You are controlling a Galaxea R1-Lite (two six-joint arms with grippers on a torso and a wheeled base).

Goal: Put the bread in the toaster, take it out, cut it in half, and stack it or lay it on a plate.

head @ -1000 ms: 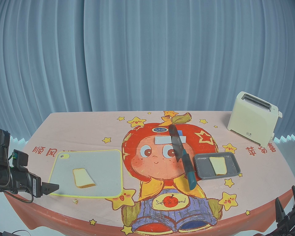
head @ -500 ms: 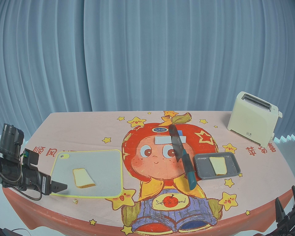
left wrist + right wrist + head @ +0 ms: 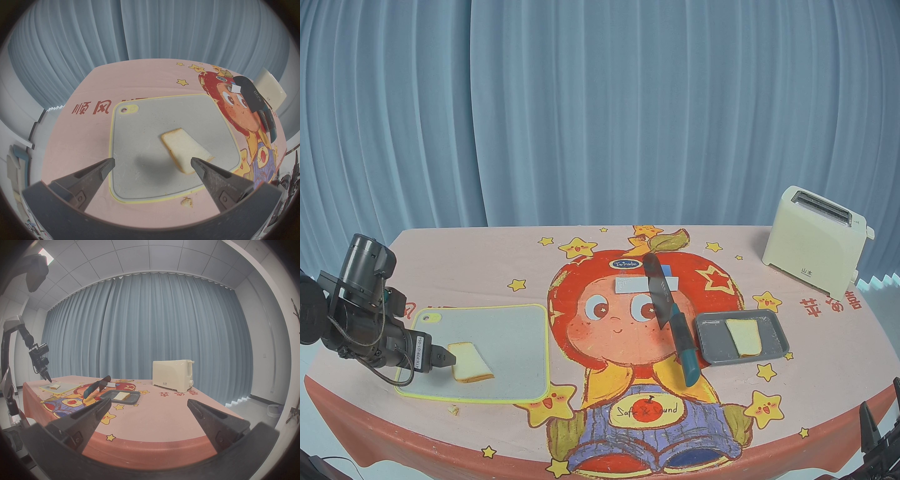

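I see left pincer apart over cutting board beside bread; right pincer apart, off bench near edge.

Red characters on tablecloth, mark on toaster

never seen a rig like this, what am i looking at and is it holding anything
A two-armed robot at a table. One picture looks down from its head; the other two come from wrist cameras, so the dark prongs there are its own grippers. The left gripper is open by a bread piece on the cutting board. The right gripper is open, off the table's edge. A knife, a grey tray with a second bread piece and a toaster are also there. Nothing is held.
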